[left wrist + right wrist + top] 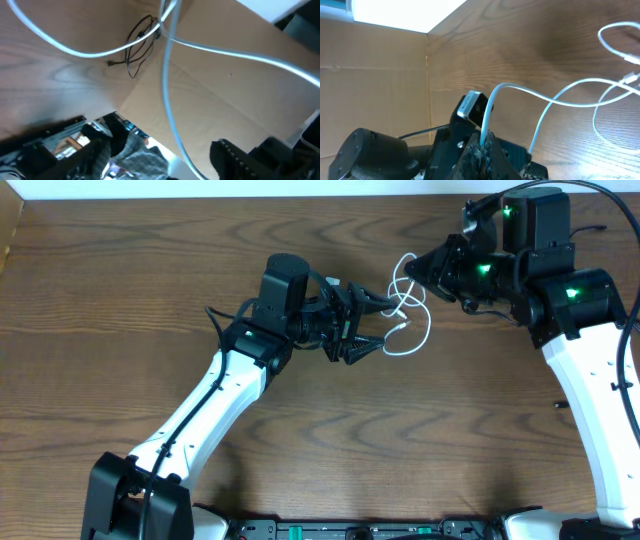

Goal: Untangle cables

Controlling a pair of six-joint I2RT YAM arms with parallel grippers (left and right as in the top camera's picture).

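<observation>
Overhead view is showing the white cable [408, 308] looping in the upper middle of the frame, between my two tools. My right gripper [410, 272] is nearer, pinching one strand, and the loops are trailing down-left toward my left gripper [384, 321], whose jaws are spread. The left wrist view is showing a black cable [141, 44], bundled at upper centre.
</observation>
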